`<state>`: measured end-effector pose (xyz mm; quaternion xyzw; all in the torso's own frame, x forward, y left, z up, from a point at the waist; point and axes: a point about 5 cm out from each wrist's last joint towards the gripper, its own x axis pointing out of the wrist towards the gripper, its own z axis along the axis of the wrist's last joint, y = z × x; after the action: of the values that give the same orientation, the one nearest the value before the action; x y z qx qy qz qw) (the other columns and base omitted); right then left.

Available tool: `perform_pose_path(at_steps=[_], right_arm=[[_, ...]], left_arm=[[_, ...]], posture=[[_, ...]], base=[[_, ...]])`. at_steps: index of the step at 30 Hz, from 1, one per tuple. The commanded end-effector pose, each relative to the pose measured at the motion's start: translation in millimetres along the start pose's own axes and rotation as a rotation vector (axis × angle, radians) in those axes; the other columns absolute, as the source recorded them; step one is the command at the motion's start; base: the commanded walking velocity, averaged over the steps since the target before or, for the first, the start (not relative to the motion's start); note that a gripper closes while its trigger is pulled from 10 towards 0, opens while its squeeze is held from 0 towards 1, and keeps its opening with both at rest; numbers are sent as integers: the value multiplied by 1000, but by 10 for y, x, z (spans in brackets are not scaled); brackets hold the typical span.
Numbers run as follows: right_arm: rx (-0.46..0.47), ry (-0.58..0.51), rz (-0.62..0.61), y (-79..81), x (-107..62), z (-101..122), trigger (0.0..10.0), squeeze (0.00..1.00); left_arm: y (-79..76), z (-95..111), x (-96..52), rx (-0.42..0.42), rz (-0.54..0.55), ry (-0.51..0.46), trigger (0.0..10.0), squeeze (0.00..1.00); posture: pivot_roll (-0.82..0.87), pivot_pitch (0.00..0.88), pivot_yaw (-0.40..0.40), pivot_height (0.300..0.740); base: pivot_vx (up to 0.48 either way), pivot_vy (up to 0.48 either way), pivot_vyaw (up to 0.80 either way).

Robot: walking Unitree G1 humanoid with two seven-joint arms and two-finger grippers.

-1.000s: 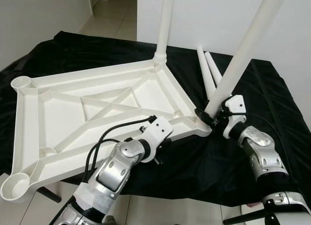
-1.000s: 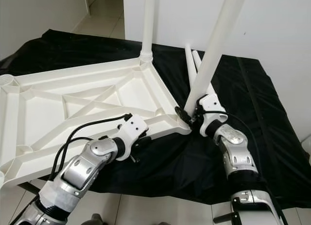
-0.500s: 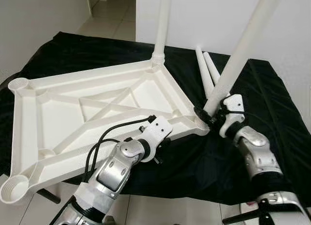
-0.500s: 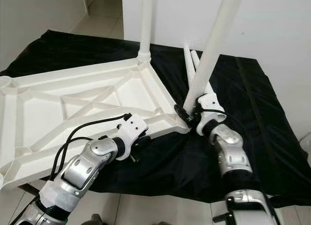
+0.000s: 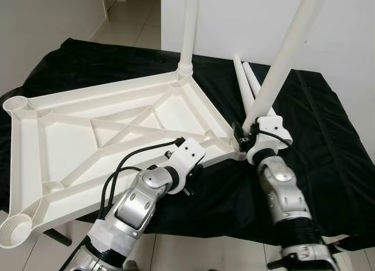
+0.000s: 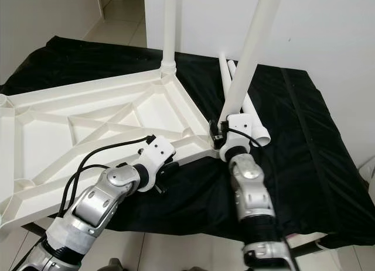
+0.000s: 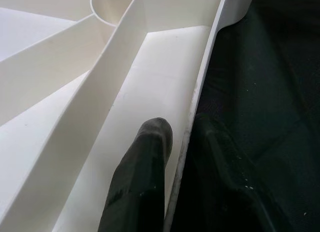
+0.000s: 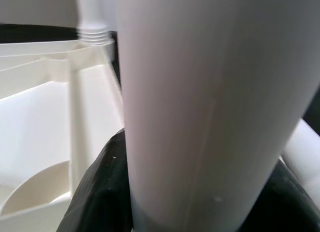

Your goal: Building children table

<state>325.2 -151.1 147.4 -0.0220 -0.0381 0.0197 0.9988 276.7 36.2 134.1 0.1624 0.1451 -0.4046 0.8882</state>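
Assembly looks roughly half done: the upside-down white plastic tabletop [image 5: 117, 130] on the black-draped bench [image 5: 328, 136] has one white leg [image 5: 188, 31] standing at 12 o'clock, the right gripper [image 5: 245, 137] clamps a second tilted white leg [image 5: 281, 66] at its 3 o'clock corner, the left gripper [image 7: 182, 142] pinches the near rim, and two spare white legs [image 5: 245, 86] lie beyond.

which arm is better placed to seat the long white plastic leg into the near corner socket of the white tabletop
Right. The right gripper is shut on the tilted long white plastic leg at that socket. The left gripper pinches the upturned white plastic tabletop rim, steadying it.
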Motion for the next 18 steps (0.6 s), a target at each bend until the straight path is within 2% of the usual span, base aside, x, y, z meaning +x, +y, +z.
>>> perform_pose_path(at_steps=[1,3,6,14,15,16,18], right_arm=[[-15,104,-76,-8,-62,-187,10000,0],[-7,129,-173,10,-94,-212,10000,0],[10,128,-214,33,-111,-204,10000,0],[48,76,-189,63,-114,-117,10000,0],[77,51,-175,62,-107,-77,10000,1000],[77,51,-175,62,-107,-77,10000,1000],[121,-17,-115,56,-86,40,10000,1000]], left_arm=[[-98,66,7,13,-46,-24,10000,0],[-101,67,4,11,-44,-26,10000,0],[-105,67,2,10,-42,-27,10000,0],[-120,57,-6,7,-40,-25,10000,0],[-126,56,-6,7,-42,-25,10000,0],[-126,56,-6,7,-42,-25,10000,0],[-128,63,-5,9,-42,-26,10000,0]], posture=[[115,72,-63,740],[118,72,-66,740],[124,71,-71,740],[124,70,-71,740],[124,65,-71,740],[124,65,-71,740],[124,64,-70,740]], base=[[0,0,0],[0,0,0],[0,0,0],[0,0,0],[0,0,0],[0,0,0],[0,0,0]])
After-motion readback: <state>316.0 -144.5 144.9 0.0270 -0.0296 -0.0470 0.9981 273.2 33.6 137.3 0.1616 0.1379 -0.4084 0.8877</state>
